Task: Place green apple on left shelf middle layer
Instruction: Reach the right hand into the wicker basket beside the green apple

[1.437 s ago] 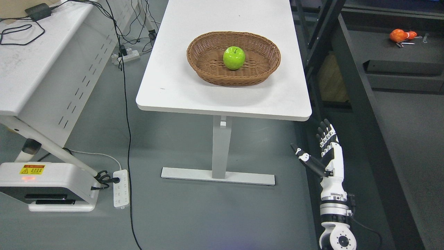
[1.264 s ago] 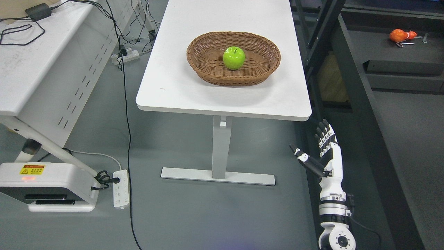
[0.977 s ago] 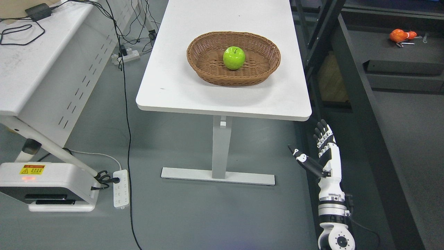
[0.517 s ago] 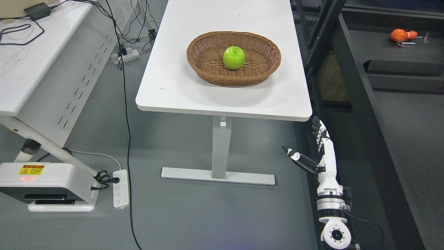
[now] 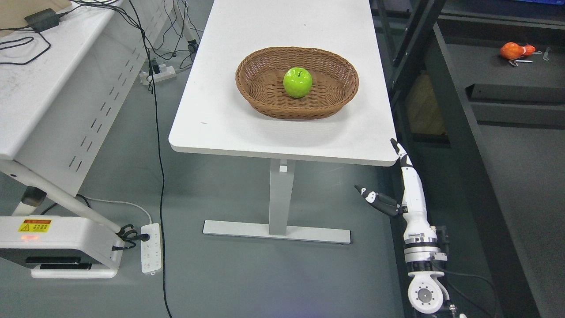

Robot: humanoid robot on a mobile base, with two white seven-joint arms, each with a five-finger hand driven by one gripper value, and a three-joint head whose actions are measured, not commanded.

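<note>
I see green apple (image 5: 297,82). Round, shiny, bright green all over. Sits upright, dark little stem pointing up from dip on top. Rests in middle of brown woven basket (image 5: 265,95), oval, low sides. Basket sits on white desk (image 5: 220,119), near middle of its width. Nothing touching apple. I see no shelf holding it.

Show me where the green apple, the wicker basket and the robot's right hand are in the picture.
green apple (image 5: 297,82), head view, middle of its skin.
wicker basket (image 5: 335,103), head view, near right rim.
right hand (image 5: 409,185), head view, edge-on palm, fingers straight, holding nothing.
</note>
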